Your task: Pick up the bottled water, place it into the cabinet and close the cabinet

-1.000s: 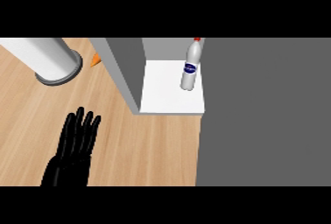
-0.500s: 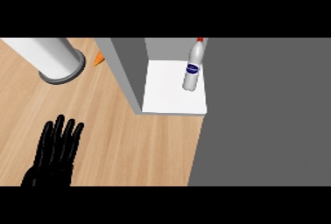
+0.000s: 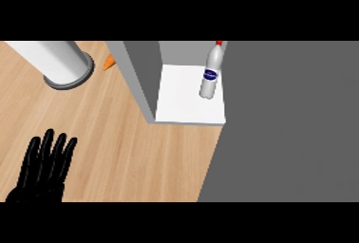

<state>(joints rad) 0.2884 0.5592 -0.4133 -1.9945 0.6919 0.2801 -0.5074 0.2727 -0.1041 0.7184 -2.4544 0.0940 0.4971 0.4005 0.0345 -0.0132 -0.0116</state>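
Bottled water (image 3: pixel 211 73) stands upright on the white shelf (image 3: pixel 184 104) inside the open cabinet (image 3: pixel 137 76), its red cap up. The left hand (image 3: pixel 48 161) hangs low above the wooden floor (image 3: pixel 126 142), fingers straight and spread, well apart from the bottle, which lies up and to its right. No right hand shows; the closing step looks undone.

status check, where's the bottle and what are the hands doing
Left robot hand open, low at the view's left edge; right hand out of view. Bottled water upright on the cabinet shelf. Nothing in the way.
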